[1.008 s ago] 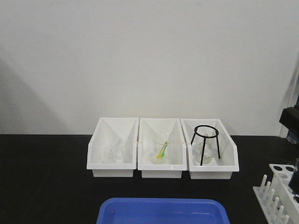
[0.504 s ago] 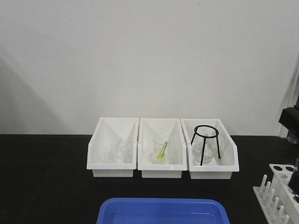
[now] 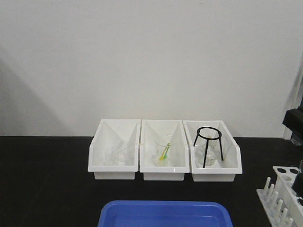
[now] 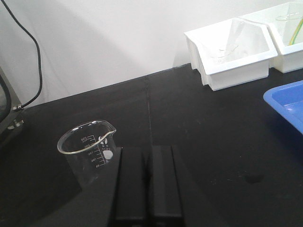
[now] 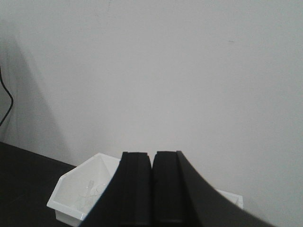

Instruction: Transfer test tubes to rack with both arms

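A clear glass beaker (image 4: 88, 152) stands just left of the black left gripper (image 4: 147, 163), fingers pressed together, holding nothing. Three white open-front bins (image 3: 164, 150) sit mid-table. The black right gripper (image 5: 152, 165) is likewise closed, empty. The small white holed rack (image 3: 284, 196) stands far right.

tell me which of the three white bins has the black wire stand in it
The bin on the right of the row in the front view; the black wire tripod stands in it. The other two hold glassware.

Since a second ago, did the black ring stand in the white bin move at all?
No. The black ring stand sits in the same spot inside the right white bin, its legs in the same places against the bin's walls as before.
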Available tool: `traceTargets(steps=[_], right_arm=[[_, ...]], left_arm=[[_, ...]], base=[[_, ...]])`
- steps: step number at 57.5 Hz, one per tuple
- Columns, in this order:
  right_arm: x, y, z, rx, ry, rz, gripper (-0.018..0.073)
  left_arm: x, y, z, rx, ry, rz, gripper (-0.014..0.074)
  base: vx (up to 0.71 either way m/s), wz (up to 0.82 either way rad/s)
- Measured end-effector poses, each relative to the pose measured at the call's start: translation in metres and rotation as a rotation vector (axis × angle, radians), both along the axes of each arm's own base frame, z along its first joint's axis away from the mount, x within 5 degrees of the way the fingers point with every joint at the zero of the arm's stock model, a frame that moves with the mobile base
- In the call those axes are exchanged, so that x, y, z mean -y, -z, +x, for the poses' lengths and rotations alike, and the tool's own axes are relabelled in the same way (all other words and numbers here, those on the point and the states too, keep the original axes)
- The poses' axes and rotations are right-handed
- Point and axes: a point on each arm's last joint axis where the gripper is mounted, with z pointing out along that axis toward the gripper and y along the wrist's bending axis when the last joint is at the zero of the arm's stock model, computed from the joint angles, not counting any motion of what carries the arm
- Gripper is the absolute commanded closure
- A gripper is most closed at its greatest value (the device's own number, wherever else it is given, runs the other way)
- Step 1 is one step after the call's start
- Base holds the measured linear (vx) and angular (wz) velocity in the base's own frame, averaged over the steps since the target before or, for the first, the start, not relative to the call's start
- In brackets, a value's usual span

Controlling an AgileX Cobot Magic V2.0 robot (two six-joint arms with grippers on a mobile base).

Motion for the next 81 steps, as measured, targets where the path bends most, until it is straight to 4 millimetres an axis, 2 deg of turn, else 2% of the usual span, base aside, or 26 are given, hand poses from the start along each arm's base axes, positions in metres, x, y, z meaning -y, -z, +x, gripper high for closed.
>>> traceTargets(steps=[19,36,46,54,67,81], right_arm=[[-0.004,0.002,0.006,-0.015,-0.026,0.015,0.0566],[-0.01,0.024,0.037,-0.143,0.023,0.015,0.0566],[-0.009,0.038,0.041,-0.195,0.046,-0.044,0.0566],[-0.004,0.072,0.027,-0.223,0.055,-0.086,0.0566],[0.02,0.133,-0.017,-0.21,0.127,-0.017,0.0566],[0.042,0.166,-0.056,-0.197,0.238,-0.019,0.0566]], left_arm=[[0.0,0.0,0.0,0.0,0.0,0.0,0.0617],[0.0,0.0,0.0,0.0,0.0,0.0,0.0617],[0.0,0.0,0.0,0.0,0.0,0.0,0.0617],[0.0,0.0,0.0,0.0,0.0,0.0,0.0617],[0.0,0.0,0.0,0.0,0.0,0.0,0.0617],[0.0,0.0,0.0,0.0,0.0,0.0,0.0617]], base=[[0.0,0.0],[0.0,0.0],[0.0,0.0],[0.0,0.0],[0.0,0.0],[0.0,0.0]])
